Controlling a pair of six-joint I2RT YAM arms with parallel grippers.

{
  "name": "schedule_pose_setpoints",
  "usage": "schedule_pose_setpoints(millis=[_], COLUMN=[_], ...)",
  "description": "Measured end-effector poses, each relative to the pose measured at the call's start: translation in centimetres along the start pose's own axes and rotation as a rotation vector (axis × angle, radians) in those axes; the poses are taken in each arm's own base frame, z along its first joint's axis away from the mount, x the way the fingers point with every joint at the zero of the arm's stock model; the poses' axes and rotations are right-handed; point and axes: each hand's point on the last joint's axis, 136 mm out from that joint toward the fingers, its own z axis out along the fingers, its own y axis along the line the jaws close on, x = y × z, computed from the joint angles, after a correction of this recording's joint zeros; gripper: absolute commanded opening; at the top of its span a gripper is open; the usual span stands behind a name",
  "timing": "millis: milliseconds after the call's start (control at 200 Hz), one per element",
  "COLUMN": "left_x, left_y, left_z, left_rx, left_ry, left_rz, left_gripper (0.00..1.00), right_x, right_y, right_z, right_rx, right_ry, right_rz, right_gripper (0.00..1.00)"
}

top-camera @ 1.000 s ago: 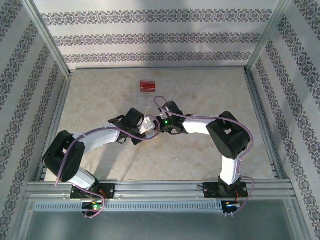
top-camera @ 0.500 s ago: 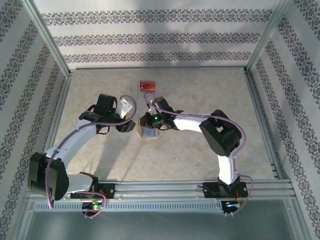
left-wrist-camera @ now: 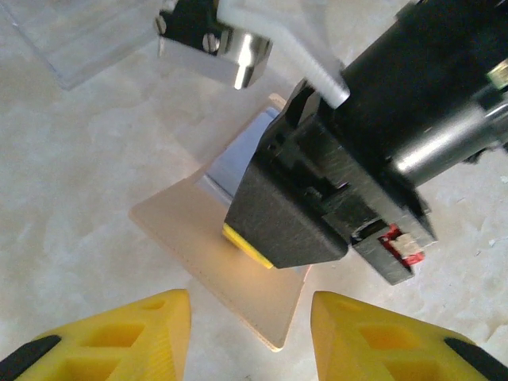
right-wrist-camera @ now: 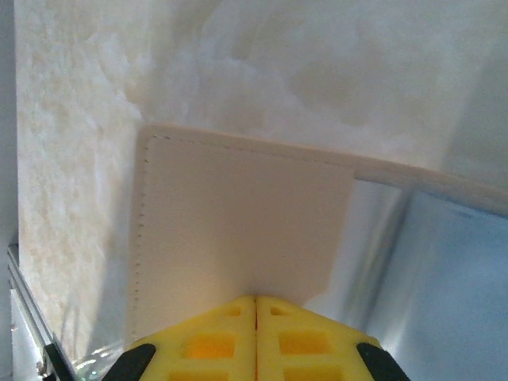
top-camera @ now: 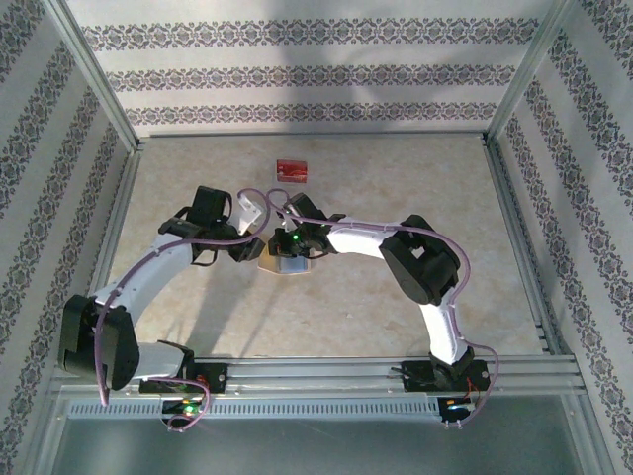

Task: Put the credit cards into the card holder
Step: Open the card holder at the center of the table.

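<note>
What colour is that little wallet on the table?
The wallet is tan, with grey-blue inner pockets; the left wrist view shows it best.

Tabletop: pale marbled beige; matte; soft shadows
Walls: white panels with grey floral bands; along the far, left and right edges
Frame: aluminium posts rising from the far corners
Rail: slotted aluminium; along the near edge

Bright, even light; soft shadows; close-ups blurred.

Tan card holder, red credit cards, yellow right claw, marbled beige table
</note>
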Motion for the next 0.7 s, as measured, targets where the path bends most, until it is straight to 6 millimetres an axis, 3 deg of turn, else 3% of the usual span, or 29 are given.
schedule_pose_setpoints(millis=[175, 335, 575, 700], left_x=[1.1, 1.7, 3.2, 4.5], left_y=[-1.0, 0.2, 2.3, 2.7], left_z=[2.6, 4.3, 6.1, 6.9], left_rx=[0.028, -0.011, -0.099, -0.118], left_ry=[0.072, 0.106, 0.162, 0.209], left_rz=[0.022, 0.016, 0.047, 0.073], left_gripper=[0.32, 0.31, 0.27, 0.27], right_x=[-0.4, -0.9, -0.7, 0.1], right_y=[0.4, 0.7, -1.2, -2.7], right_z=[-1.1, -0.9, -0.4, -1.3], right_rx=[-0.006, -0.036, -0.085, -0.07], right_ry=[-0.023, -0.044, -0.054, -0.055], right_rz=[-0.007, 0.005, 0.073, 0.099], right_gripper=[0.08, 0.07, 0.06, 0.06])
